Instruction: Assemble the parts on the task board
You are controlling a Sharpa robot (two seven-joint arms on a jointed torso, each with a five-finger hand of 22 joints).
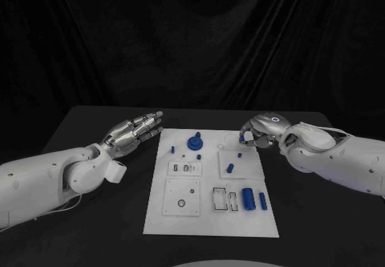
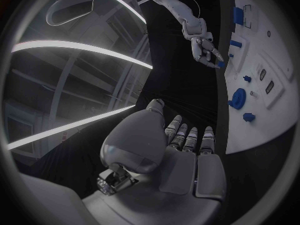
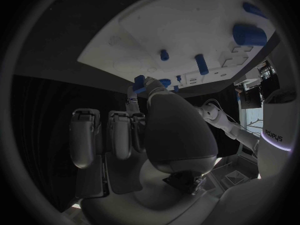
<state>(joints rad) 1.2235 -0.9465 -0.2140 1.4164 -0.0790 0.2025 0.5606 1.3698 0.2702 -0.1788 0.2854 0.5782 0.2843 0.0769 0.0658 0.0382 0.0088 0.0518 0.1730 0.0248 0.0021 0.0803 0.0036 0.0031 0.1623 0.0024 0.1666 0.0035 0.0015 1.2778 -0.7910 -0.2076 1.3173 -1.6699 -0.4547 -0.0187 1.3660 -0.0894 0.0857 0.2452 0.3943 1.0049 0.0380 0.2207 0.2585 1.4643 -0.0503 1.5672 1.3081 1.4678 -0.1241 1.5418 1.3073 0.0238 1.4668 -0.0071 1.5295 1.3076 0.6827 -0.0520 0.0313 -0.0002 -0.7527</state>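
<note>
The white task board (image 1: pixel 208 222) lies in the middle of the black table. My right hand (image 1: pixel 261 133) hovers over its far right corner, fingers curled, and pinches a small blue part (image 1: pixel 241 138) between thumb and a finger; the right wrist view shows that part (image 3: pixel 139 82) at the fingertips, just off the board (image 3: pixel 187 30). My left hand (image 1: pixel 132 132) is beside the board's far left edge, fingers stretched out and holding nothing. On the board sit a blue round piece (image 1: pixel 194 143), a small blue peg (image 1: pixel 230 168), a thick blue cylinder (image 1: pixel 248 199) and a slim one (image 1: pixel 263 201).
A small blue piece (image 1: pixel 172 148) stands near the board's left edge. Several rectangular and round recesses (image 1: pixel 183 202) mark the board's near half. Black table (image 1: pixel 96 222) runs on both sides of the board, with a dark curtain behind.
</note>
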